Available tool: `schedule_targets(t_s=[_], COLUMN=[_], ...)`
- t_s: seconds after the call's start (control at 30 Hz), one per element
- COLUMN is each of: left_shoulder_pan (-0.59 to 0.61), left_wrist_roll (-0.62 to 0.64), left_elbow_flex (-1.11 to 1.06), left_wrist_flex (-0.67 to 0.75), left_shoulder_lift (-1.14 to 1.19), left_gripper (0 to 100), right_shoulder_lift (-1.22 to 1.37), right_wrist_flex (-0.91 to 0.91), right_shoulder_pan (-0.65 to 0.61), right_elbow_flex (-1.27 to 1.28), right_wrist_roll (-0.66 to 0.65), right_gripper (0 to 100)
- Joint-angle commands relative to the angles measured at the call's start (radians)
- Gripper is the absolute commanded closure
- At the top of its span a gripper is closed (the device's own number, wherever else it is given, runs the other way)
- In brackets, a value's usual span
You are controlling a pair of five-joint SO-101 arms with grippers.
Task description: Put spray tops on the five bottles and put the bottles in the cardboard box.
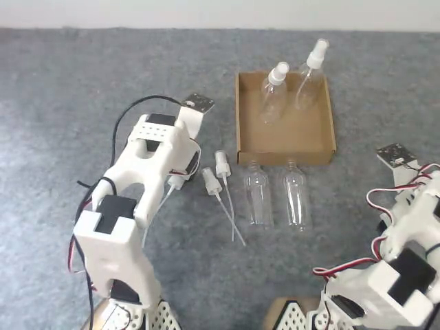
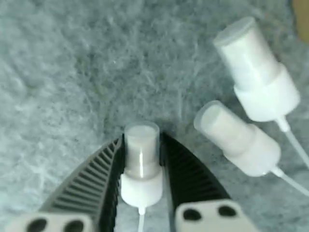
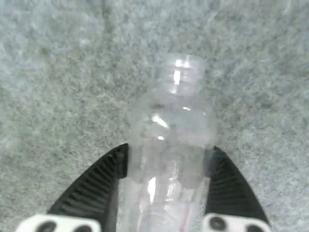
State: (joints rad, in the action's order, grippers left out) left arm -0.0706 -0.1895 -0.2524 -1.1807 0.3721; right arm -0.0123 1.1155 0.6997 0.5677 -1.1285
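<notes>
The left jaws are pinching a small white plastic spray top (image 2: 141,166) around its head, dip tube trailing back between them, presumably so it is ready to feed into a neck. The right jaws are open around the body of a clear uncapped plastic bottle (image 3: 174,116), with the open neck pointing outward to take a top. Two loose white spray tops (image 1: 212,182) are lying on the grey felt desk (image 1: 55,103) beside two open clear bottles (image 1: 258,196), just outside the brown cardboard box (image 1: 239,117), where two capped bottles (image 1: 273,96) are already resting.

capped bottles (image 1: 275,93) in cardboard box (image 1: 285,158), open bottles (image 1: 258,196) beside
</notes>
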Motion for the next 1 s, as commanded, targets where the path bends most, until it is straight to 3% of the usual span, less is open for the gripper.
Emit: schedule_targets(t_s=[0.0, 0.33, 0.5, 0.77, 0.97], left_shoulder_pan=[0.014, 0.041, 0.035, 0.037, 0.038], left_wrist_roll=[-0.006, 0.06, 0.068, 0.066, 0.066], left_elbow_flex=[0.03, -0.163, -0.375, -0.487, -0.53], left_wrist_flex=[-0.014, -0.032, 0.089, 0.184, 0.245], left_shoulder_lift=[0.0, -0.396, -0.568, -0.605, -0.592], left_gripper=[99, 99, 99, 99, 99], right_shoulder_lift=[-0.07, -0.074, -0.074, -0.062, -0.061], right_wrist_flex=[-0.005, -0.015, -0.008, 0.05, 0.035], right_shoulder_pan=[0.021, 0.016, -0.001, -0.15, -0.099], right_elbow_flex=[-0.003, -0.012, -0.104, -0.175, -0.173], right_wrist_roll=[-0.017, 0.037, 0.144, 0.302, 0.276], right_gripper=[74.2, 68.0, 62.3, 61.9, 61.9])
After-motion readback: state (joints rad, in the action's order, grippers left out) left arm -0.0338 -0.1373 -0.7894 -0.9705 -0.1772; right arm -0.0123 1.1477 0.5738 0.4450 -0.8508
